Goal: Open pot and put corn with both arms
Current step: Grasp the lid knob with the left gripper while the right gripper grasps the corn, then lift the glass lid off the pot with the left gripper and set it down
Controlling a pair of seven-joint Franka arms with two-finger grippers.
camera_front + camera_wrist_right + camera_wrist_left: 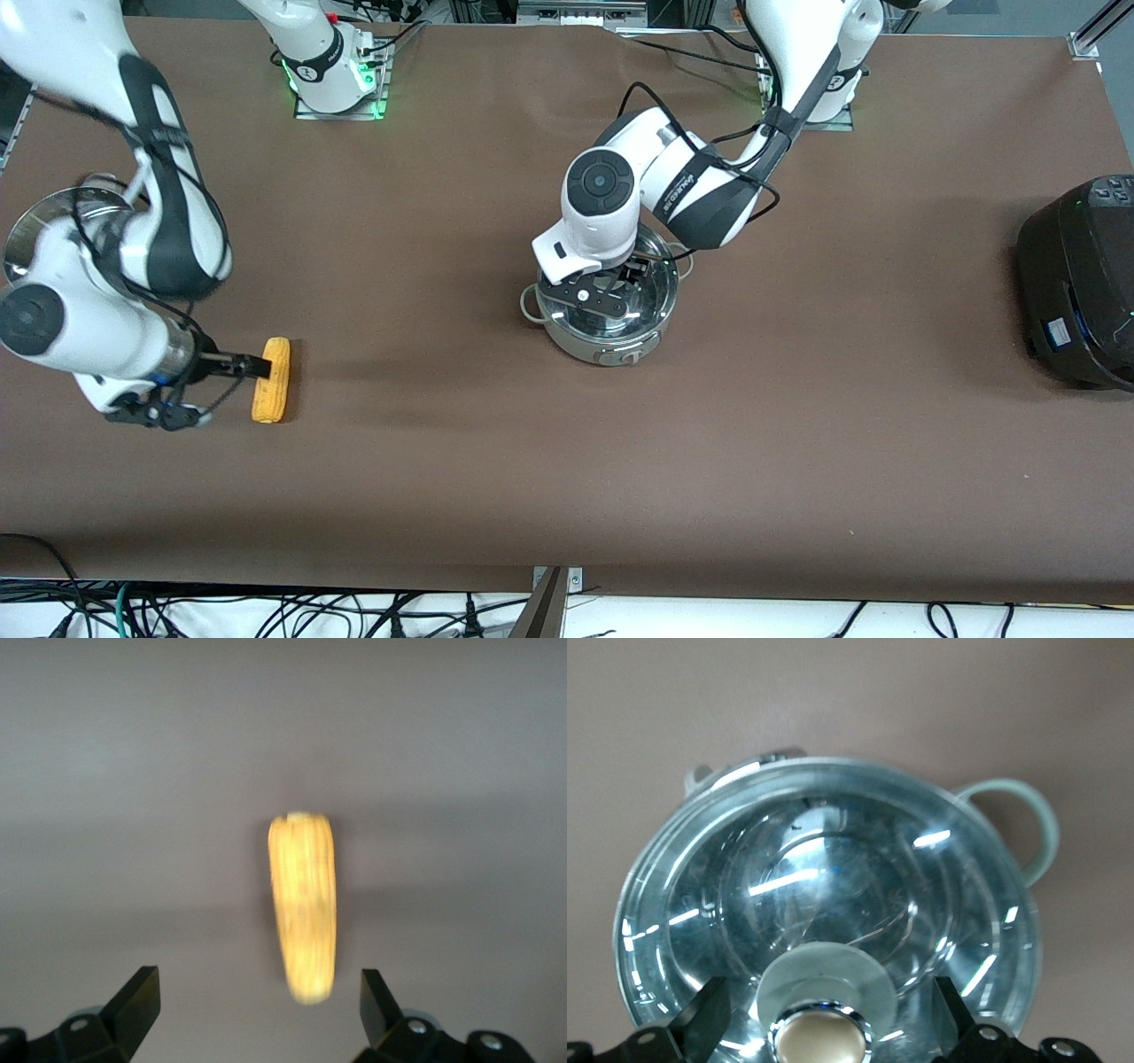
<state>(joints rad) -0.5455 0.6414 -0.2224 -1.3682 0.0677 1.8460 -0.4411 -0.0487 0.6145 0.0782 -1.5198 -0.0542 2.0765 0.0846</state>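
Observation:
The steel pot [611,350] stands mid-table with its glass lid [660,285] on it. My left gripper [620,288] hangs over the lid and hides the knob in the front view. In the left wrist view its black fingers [700,1020] stand open on either side of the tan knob [821,1038] of the lid [833,868], with gaps on both sides. The corn [272,379] lies on the table toward the right arm's end. My right gripper [248,365] is open over it, with the near end of the corn [303,912] between the fingers [137,1001].
A perforated steel steamer basket [40,232] sits at the right arm's end, partly hidden by that arm. A large black cooker [1081,283] stands at the left arm's end. One loop handle of the pot [1041,824] sticks out past the lid. The table is covered in brown cloth [797,443].

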